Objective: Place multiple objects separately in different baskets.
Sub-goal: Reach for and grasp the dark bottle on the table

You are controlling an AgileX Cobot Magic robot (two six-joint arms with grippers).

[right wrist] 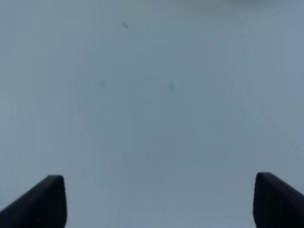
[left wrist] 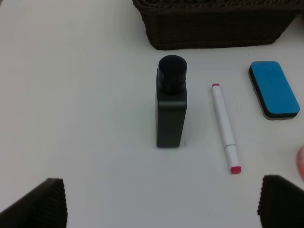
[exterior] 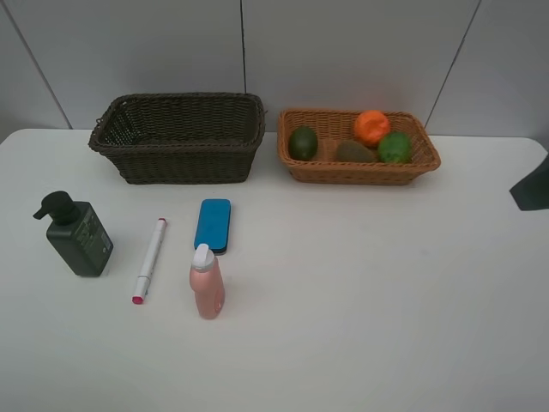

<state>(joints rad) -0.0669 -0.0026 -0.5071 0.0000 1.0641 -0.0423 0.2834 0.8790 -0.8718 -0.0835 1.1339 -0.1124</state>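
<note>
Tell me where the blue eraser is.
In the exterior high view the blue eraser lies left of centre, in front of the dark brown basket, right of the white marker, behind the pink bottle.

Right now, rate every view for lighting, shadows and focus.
Exterior high: even, soft light, sharp, only faint shadows beside the pump bottle and pink bottle. Left wrist: bright, crisp on the marker. Right wrist: dim bluish cast, bare table, too featureless to judge focus.
</note>
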